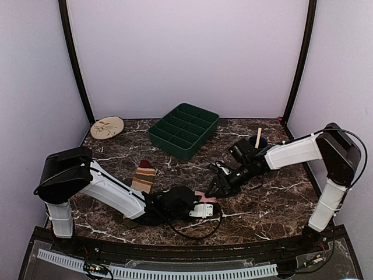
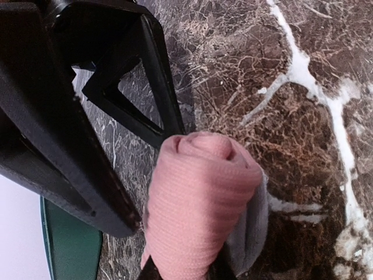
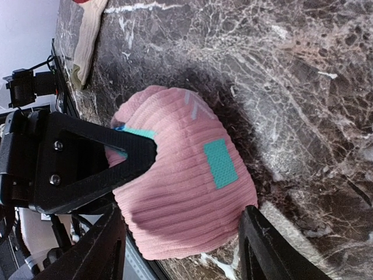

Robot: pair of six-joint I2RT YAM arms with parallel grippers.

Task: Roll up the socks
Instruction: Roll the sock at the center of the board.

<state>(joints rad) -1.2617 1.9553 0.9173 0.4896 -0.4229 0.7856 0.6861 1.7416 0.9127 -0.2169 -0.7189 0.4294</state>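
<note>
The pink sock (image 2: pixel 198 204), rolled into a thick bundle with teal patches (image 3: pixel 220 163), lies on the marble table near the front middle (image 1: pixel 205 198). My left gripper (image 2: pixel 186 265) is shut on one end of the roll, with a grey-white layer showing at its side. My right gripper (image 3: pixel 183 251) is open, and its two fingers (image 3: pixel 265 251) stand on either side of the roll's other end. The beige striped sock (image 1: pixel 143 178) lies flat to the left, partly under my left arm, and its edge shows in the right wrist view (image 3: pixel 87 41).
A green divided tray (image 1: pixel 183 129) stands at the back middle. A round beige disc (image 1: pixel 106 127) lies at the back left. A dark cup holding a wooden stick (image 1: pixel 258 142) is behind my right arm. A black cable loops near the table's front edge (image 1: pixel 192 230).
</note>
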